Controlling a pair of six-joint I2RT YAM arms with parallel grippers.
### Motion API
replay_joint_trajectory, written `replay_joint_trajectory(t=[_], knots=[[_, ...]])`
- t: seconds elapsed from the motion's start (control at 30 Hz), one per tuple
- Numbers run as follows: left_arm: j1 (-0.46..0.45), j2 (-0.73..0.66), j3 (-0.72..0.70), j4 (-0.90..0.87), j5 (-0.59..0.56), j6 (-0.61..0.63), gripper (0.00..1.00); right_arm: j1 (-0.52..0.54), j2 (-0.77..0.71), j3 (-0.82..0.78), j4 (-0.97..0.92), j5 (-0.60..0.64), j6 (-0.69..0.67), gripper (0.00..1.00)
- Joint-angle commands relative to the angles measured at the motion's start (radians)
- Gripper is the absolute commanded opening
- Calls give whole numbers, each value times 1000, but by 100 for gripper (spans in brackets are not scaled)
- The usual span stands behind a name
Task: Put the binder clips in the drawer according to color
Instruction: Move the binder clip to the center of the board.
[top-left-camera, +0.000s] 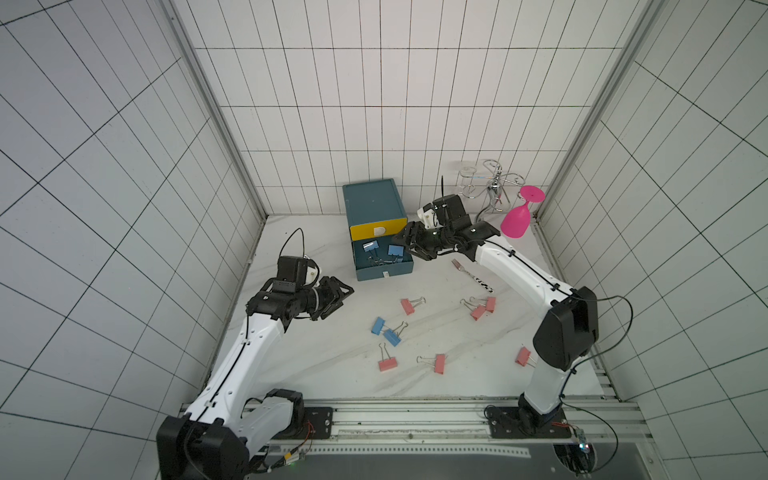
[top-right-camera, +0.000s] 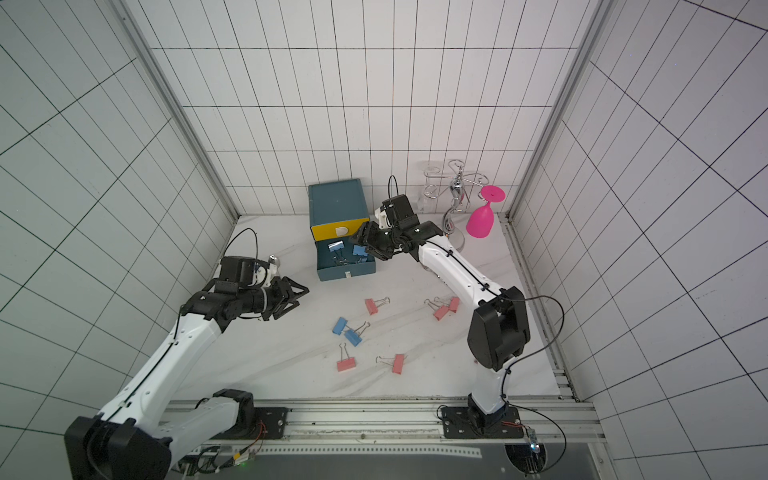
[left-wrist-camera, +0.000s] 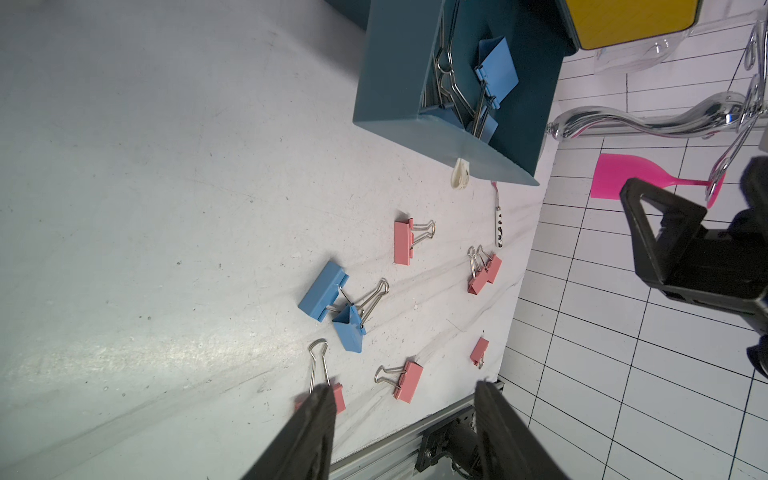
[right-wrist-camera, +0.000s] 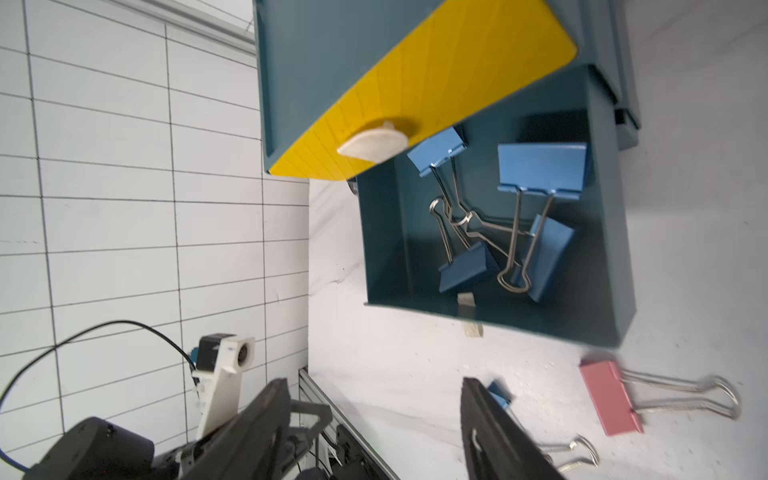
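At the back of the white table (top-left-camera: 299, 365) the drawer unit (top-left-camera: 374, 199) has its yellow upper front (top-left-camera: 376, 230) closed, contents hidden, and its lower drawer (top-left-camera: 384, 272) pulled out. Both top views show only two blue bodies and tangled wire inside. The right wrist view resolves four blue clips (right-wrist-camera: 540, 166) there.

Tools: right gripper (top-left-camera: 409, 245) hangs just beside the open drawer's right edge, fingers spread, nothing between them. The left gripper (top-left-camera: 344, 300) hovers to the left of the drawer and nearer the front, likewise spread and empty.

Loose on the table: two blue clips (top-left-camera: 378, 325) touching, and six pink clips (top-left-camera: 408, 306), two of them (top-left-camera: 484, 307) overlapping. One pink clip (top-left-camera: 523, 356) is partly covered by the right arm's elbow. In the right wrist view a finger (right-wrist-camera: 490, 424) hides most of one loose blue clip.

A fork (top-left-camera: 473, 276) with a spotted handle lies close under the right forearm, its handle end in view. The chrome rack (top-left-camera: 494, 187) in the back right corner carries an inverted pink goblet (top-left-camera: 515, 220). A clear glass (top-left-camera: 467, 172) on the rack is barely discernible.
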Motion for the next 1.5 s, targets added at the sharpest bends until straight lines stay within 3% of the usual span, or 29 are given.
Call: replay_joint_trajectory(t=[0.0,0.4,0.87,1.13,1.47], knots=[[8,-12,-8,-9,-9,34,57,35,-37,-31,-188,63,-168,66],[18,-44,-46,-84,-37,74,57,201,-33,-167,-396,201,-352,63],[35,-114,-17,-176,-108,83,55,404,212,-56,-497,297,-444,51],[38,-157,-42,-171,-104,58,55,422,298,-22,-522,400,-430,45],[40,-180,-69,-149,-87,30,55,422,356,-2,-521,402,-445,39]])
